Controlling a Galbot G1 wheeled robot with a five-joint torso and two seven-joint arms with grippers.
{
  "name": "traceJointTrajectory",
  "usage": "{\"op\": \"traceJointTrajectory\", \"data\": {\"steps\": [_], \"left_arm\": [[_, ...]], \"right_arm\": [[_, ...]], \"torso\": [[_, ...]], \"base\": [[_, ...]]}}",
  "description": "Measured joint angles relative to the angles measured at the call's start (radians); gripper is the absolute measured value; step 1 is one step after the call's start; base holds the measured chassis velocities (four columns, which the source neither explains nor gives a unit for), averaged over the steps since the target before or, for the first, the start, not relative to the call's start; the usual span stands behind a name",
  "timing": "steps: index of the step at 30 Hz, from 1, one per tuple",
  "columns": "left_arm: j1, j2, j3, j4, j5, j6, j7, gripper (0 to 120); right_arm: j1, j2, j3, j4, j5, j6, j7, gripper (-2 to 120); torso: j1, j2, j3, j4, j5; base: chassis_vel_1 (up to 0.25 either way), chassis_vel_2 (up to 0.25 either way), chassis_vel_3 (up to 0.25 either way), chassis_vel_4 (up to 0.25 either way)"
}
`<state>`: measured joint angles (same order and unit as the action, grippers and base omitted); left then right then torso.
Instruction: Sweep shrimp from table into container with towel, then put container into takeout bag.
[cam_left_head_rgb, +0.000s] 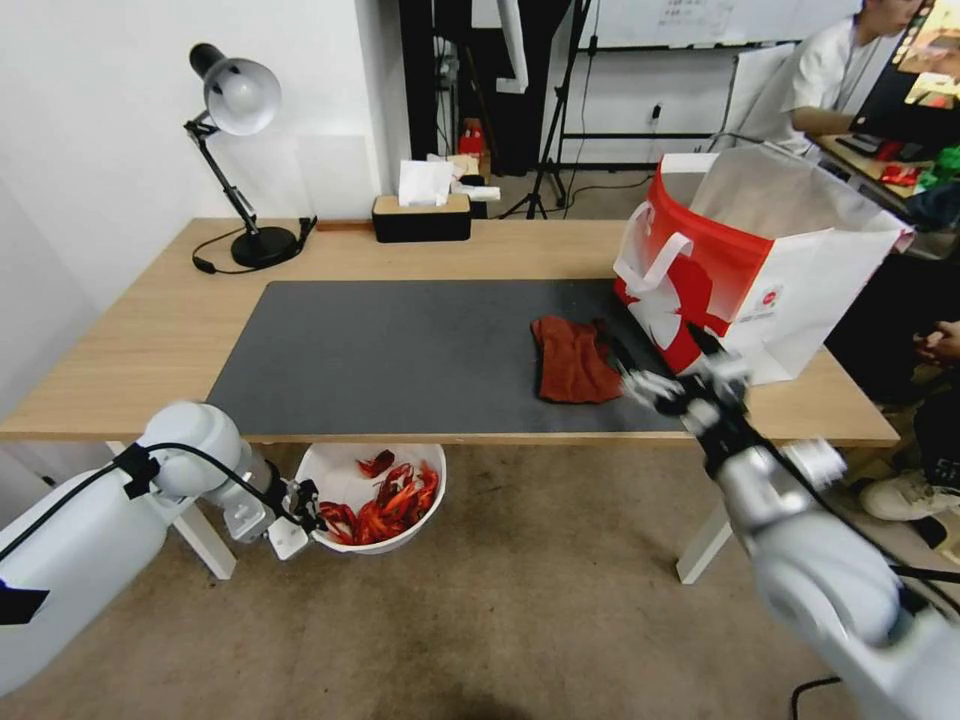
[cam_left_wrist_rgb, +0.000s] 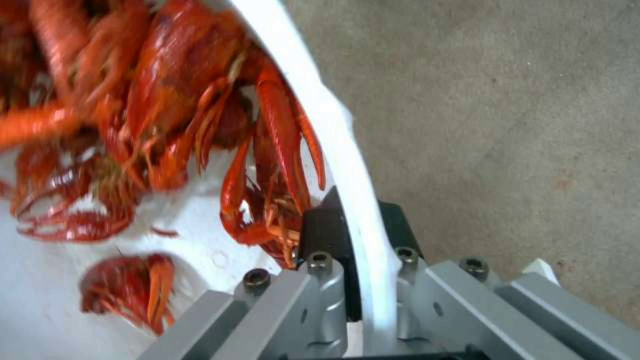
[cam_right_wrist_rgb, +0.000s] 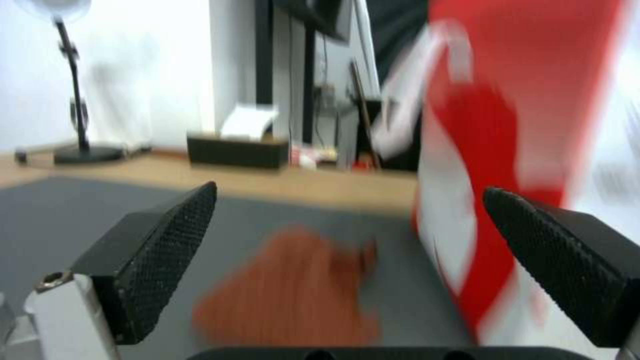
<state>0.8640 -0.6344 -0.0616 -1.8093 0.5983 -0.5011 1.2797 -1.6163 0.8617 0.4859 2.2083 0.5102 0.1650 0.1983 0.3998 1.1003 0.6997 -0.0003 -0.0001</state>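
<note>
Down low by the front edge of the table (cam_left_head_rgb: 150, 340), the left gripper (cam_left_head_rgb: 303, 503) pinches the rim of the container (cam_left_head_rgb: 330, 470), with the shrimp (cam_left_head_rgb: 385, 505) inside. Up above the mat, the right gripper (cam_left_head_rgb: 660, 365) has fingers spread wide, between the towel (cam_left_head_rgb: 572, 360) and the takeout bag (cam_left_head_rgb: 800, 290).

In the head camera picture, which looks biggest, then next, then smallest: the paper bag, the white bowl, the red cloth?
1. takeout bag
2. container, though it sits lower, off the table, so nearness may mislead
3. towel
</note>
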Motion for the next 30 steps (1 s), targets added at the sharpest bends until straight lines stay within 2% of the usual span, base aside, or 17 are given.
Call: {"op": "traceJointTrajectory", "data": {"steps": [1, 3, 5, 7, 11, 16, 18, 19, 21, 22, 24, 25, 28, 29, 30], "left_arm": [[0.000, 0.000, 0.000, 0.000, 0.000, 0.000, 0.000, 0], [0.002, -0.006, 0.000, -0.008, 0.002, 0.000, 0.001, 0], [0.002, -0.007, 0.000, -0.011, 0.004, -0.001, 0.002, 0], [0.002, -0.010, 0.000, -0.020, 0.006, -0.002, 0.002, 0], [0.005, -0.010, -0.001, -0.024, 0.007, -0.003, 0.002, 0], [0.036, 0.000, -0.015, -0.038, 0.016, -0.007, 0.003, 0], [0.075, 0.006, -0.029, -0.048, 0.027, -0.016, 0.003, 0], [0.075, 0.006, -0.029, -0.048, 0.027, -0.016, 0.003, 0], [0.144, 0.007, -0.059, -0.073, 0.048, -0.023, 0.002, 0], [0.144, 0.007, -0.059, -0.073, 0.048, -0.023, 0.002, 0], [0.200, 0.001, -0.093, -0.115, 0.073, -0.023, 0.001, 0], [0.200, 0.001, -0.093, -0.115, 0.073, -0.023, 0.001, 0], [0.293, -0.010, -0.151, -0.174, 0.084, -0.020, 0.001, 0], [0.293, -0.010, -0.151, -0.174, 0.084, -0.020, 0.001, 0], [0.335, -0.014, -0.182, -0.196, 0.086, -0.020, 0.001, 0]], "right_arm": [[0.000, 0.000, 0.000, 0.000, 0.000, 0.000, 0.000, 100], [-0.133, 0.094, 0.018, -0.013, -0.067, 0.061, -0.020, 100], [-0.163, 0.122, 0.013, -0.024, -0.090, 0.091, -0.020, 100], [-0.210, 0.180, -0.002, -0.055, -0.130, 0.119, -0.019, 100], [-0.213, 0.208, -0.011, -0.077, -0.142, 0.137, -0.007, 100], [-0.208, 0.218, -0.034, -0.094, -0.143, 0.136, 0.006, 100], [-0.198, 0.219, -0.044, -0.107, -0.142, 0.131, 0.009, 100], [-0.198, 0.219, -0.044, -0.107, -0.142, 0.131, 0.009, 100], [-0.187, 0.214, -0.058, -0.117, -0.133, 0.121, 0.014, 100], [-0.187, 0.214, -0.058, -0.117, -0.133, 0.121, 0.014, 100], [-0.180, 0.204, -0.064, -0.123, -0.128, 0.116, 0.016, 100], [-0.180, 0.204, -0.064, -0.123, -0.128, 0.116, 0.016, 100], [-0.176, 0.193, -0.064, -0.127, -0.119, 0.113, 0.016, 100], [-0.176, 0.193, -0.064, -0.127, -0.119, 0.113, 0.016, 100], [-0.174, 0.189, -0.064, -0.133, -0.116, 0.113, 0.016, 100]], "torso": [[0.000, 0.000, 0.000, 0.0000, 0.0000], [0.000, 0.000, 0.000, 0.0001, -0.0001], [0.000, 0.000, 0.000, -0.0002, 0.0002], [0.000, 0.000, 0.000, -0.0001, 0.0000], [0.000, 0.000, 0.000, 0.0004, 0.0001], [0.000, 0.000, 0.000, 0.0004, 0.0000], [0.000, 0.000, 0.000, 0.0005, 0.0000], [0.000, 0.000, 0.000, 0.0005, 0.0000], [0.000, 0.000, 0.000, 0.0006, -0.0001], [0.000, 0.000, 0.000, 0.0006, -0.0001], [0.000, 0.000, 0.000, 0.0004, 0.0001], [0.000, 0.000, 0.000, 0.0004, 0.0001], [0.000, 0.000, 0.000, 0.0002, 0.0001], [0.000, 0.000, 0.000, 0.0002, 0.0001], [0.000, 0.000, 0.000, 0.0003, -0.0002]], "base": [[0.000, 0.000, 0.000, 0.000], [0.000, 0.000, 0.000, 0.000], [0.000, 0.000, 0.000, 0.000], [0.000, 0.000, 0.000, 0.000], [0.000, 0.000, 0.000, 0.000], [0.000, 0.000, 0.000, 0.000], [0.000, 0.000, 0.000, 0.000], [0.000, 0.000, 0.000, 0.000], [0.000, 0.000, 0.000, 0.000], [0.000, 0.000, 0.000, 0.000], [0.000, 0.000, 0.000, 0.000], [0.000, 0.000, 0.000, 0.000], [0.000, 0.000, 0.000, 0.000], [0.000, 0.000, 0.000, 0.000], [0.000, 0.000, 0.000, 0.000]]}}
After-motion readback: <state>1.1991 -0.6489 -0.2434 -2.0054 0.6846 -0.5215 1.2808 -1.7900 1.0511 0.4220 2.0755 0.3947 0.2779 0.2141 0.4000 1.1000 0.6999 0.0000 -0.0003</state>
